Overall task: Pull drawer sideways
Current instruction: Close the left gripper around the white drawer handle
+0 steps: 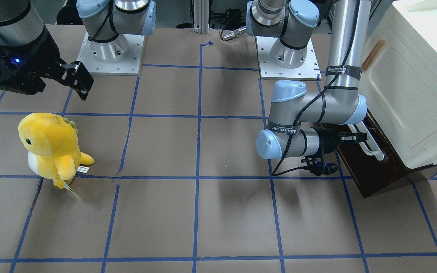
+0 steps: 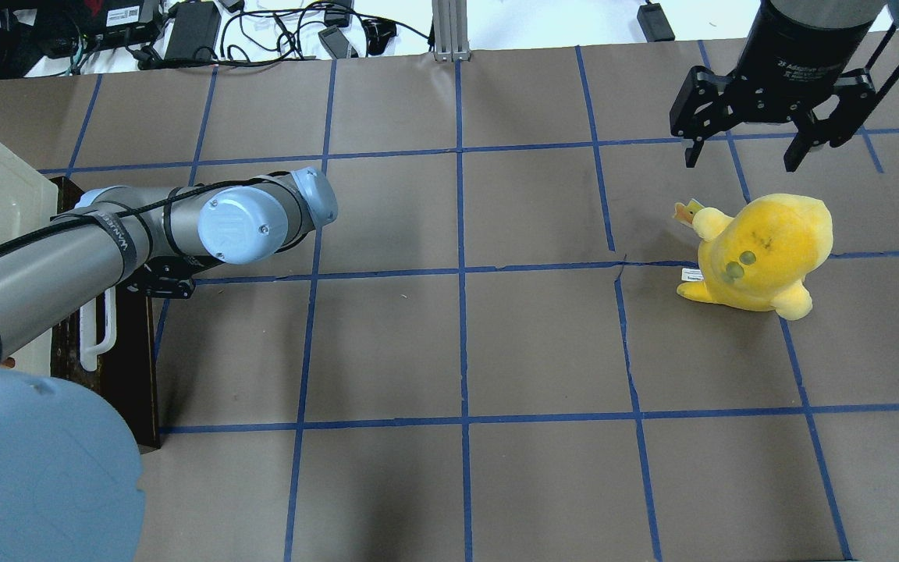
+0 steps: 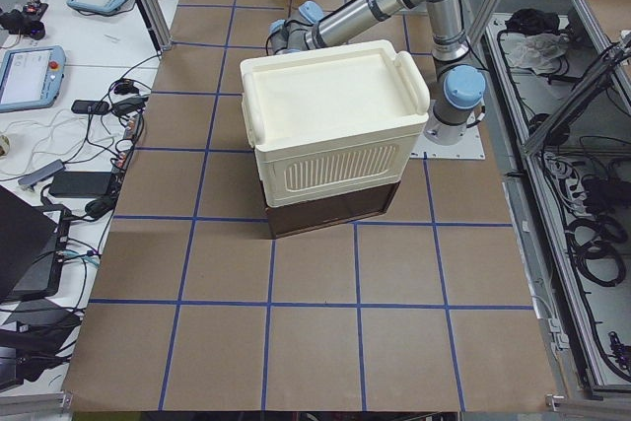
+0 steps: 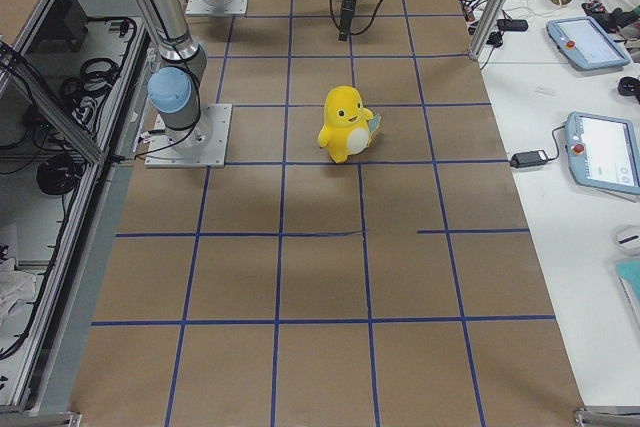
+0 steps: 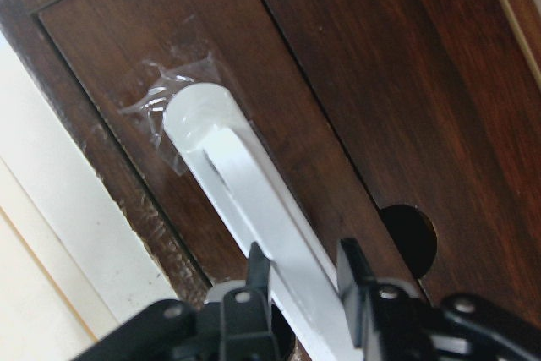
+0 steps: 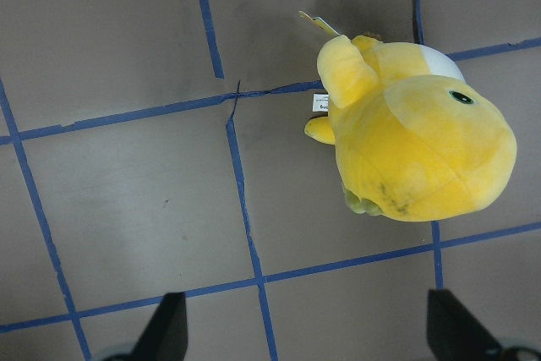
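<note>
Two drawers, one handle [image 5: 245, 200].

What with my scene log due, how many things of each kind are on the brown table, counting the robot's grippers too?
Grippers: 2 (left gripper, right gripper)
Drawers: 2 (dark brown drawers)
Bins: 1 (cream-white bin)
Plush toys: 1 (yellow plush)
Total: 6
</note>
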Available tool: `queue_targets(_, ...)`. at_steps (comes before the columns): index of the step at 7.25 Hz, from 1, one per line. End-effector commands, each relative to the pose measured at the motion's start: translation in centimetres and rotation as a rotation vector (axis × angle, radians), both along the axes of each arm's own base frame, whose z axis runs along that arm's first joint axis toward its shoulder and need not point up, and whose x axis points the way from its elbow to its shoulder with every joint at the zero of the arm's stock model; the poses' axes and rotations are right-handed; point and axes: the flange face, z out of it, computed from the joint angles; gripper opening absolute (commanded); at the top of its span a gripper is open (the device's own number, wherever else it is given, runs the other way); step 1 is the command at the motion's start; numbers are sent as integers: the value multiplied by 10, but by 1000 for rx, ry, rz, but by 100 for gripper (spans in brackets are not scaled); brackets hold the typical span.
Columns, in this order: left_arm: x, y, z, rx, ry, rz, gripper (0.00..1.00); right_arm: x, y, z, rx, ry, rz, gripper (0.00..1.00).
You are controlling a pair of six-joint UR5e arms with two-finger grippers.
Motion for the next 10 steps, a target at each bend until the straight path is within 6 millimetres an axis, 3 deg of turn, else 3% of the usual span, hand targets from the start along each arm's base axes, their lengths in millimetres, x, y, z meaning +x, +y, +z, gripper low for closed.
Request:
queue_targets(1,-1,-1,2,-5,-2,-5,34,0,0,0,0,0,0,100)
queue_targets(6,-3,-5,0,-5,-2,-8,34,0,0,0,0,0,0,100)
queue_targets(10,-21,-1,-1,-2,-2,-42,34,0,0,0,1,0,0,100)
